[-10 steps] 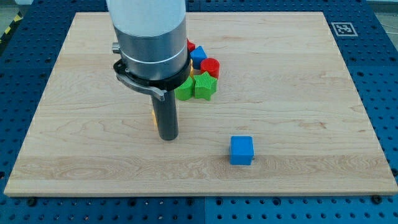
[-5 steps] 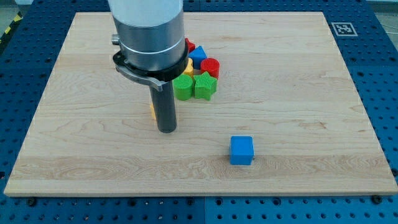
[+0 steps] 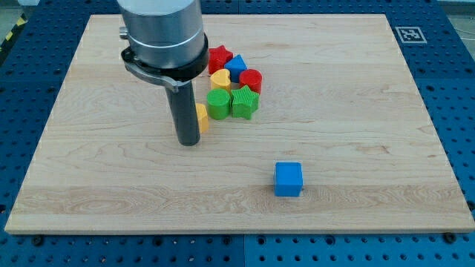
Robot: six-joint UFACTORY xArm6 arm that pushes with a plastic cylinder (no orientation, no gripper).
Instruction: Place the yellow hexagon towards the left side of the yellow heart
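- My tip [image 3: 188, 141] is down on the wooden board [image 3: 356, 96], left of centre; there are no jaws on this rod, so it grips nothing — it only pushes.
- The yellow hexagon [image 3: 202, 118] sits right against the rod's right side, partly hidden by it.
- The yellow heart [image 3: 220, 78] lies up and to the right of the hexagon, inside the cluster.
- Around the heart: red star [image 3: 218, 58], blue block [image 3: 237, 67], red cylinder [image 3: 251, 79], green cylinder [image 3: 219, 104], green star [image 3: 244, 101].
- A blue cube [image 3: 288, 179] stands alone — well apart, toward the view's bottom.

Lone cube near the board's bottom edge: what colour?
Blue cube, plain in the camera view.
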